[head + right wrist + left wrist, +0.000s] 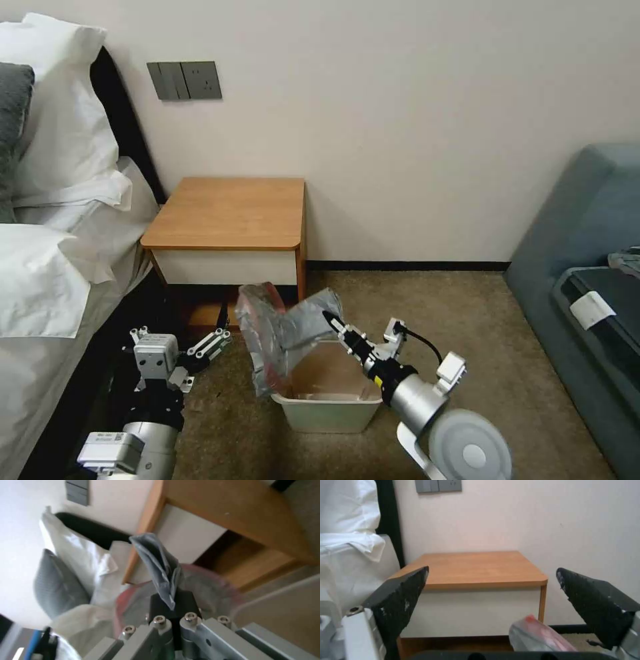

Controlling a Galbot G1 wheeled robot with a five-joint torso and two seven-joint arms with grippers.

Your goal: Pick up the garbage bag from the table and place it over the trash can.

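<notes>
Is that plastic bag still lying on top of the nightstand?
No, the garbage bag hangs from the right pincer over the trash can.

You see a translucent grey garbage bag (283,330) edged pink, a cream-white trash can (328,408), and a light-brown table (230,213) fronted white.

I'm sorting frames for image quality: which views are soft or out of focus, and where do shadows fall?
Head view: sharp, evenly lit, with dark shadow under the table. Left wrist view: the open left gripper fingers are soft up close. Right wrist view: tilted and blurry; the right gripper is pinching a garbage bag fold, with shadow under the table's top.
</notes>
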